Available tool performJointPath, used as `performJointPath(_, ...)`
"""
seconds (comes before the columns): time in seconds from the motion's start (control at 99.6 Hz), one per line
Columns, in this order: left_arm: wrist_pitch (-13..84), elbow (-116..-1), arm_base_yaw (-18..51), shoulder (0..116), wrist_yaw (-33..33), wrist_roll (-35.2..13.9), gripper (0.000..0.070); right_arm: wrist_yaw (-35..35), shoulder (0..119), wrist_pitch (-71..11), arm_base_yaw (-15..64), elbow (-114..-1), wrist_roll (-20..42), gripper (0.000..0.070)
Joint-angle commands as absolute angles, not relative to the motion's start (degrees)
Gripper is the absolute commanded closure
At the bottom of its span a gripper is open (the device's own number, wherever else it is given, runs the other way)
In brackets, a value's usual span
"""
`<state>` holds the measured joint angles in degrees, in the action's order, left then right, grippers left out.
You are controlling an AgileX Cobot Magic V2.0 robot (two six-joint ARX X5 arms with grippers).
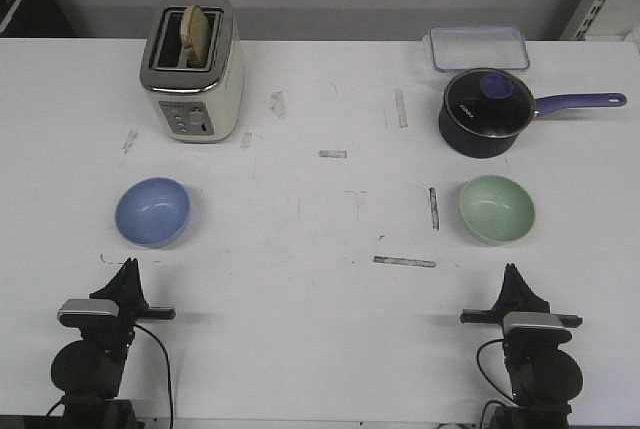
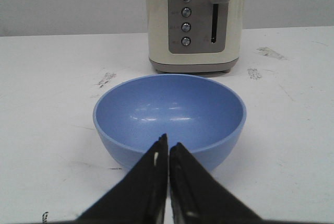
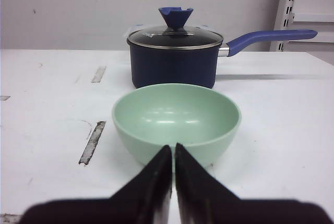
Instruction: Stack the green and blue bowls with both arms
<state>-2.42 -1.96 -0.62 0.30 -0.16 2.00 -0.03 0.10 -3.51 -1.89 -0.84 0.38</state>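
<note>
Here the small round periwinkle-blue bowl (image 1: 152, 212) and pale mint-green bowl (image 1: 497, 209) sit well apart on the white worktop (image 1: 330, 219); left gripper (image 2: 168, 153) and right gripper (image 3: 173, 158) are clenched, grasping nothing.

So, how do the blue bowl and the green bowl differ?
The blue bowl is periwinkle; the green bowl is pale mint. The blue bowl sits on the robot's left, in front of the toaster; the green bowl sits on the right, in front of the saucepan. Both are upright, empty and look equal in size.
</note>
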Motion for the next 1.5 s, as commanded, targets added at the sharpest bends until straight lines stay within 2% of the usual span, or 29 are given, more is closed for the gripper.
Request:
performJointPath(0.0,-3.0,-0.7,-0.7,0.2,-0.2,1.9,0.0698,0.0,0.1,-2.7,-1.8,-0.7,0.2,0.07)
performJointPath(0.914,-3.0,-0.7,-0.7,0.2,-0.2,1.9,0.0698,0.0,0.1,-2.9,-1.8,-0.7,0.4,0.07)
performJointPath(1.084,-3.0,-0.7,-0.7,0.2,-0.2,1.9,0.0698,0.0,0.1,2.0,-1.8,-1.6,1.5,0.07)
performJointPath(1.155,-3.0,-0.7,-0.7,0.2,-0.2,1.9,0.0699,0.8,0.1,3.9,-1.9,-3.7,1.0,0.07)
performJointPath(1.335,-3.0,-0.7,-0.7,0.2,-0.2,1.9,0.0699,8.1,2.1,3.6,-1.9,-15.6,-1.4,0.07)
performJointPath(1.486,-3.1,-0.7,-0.7,0.2,-0.2,1.9,0.0698,9.1,11.9,-3.1,-1.8,-30.0,-1.5,0.07)
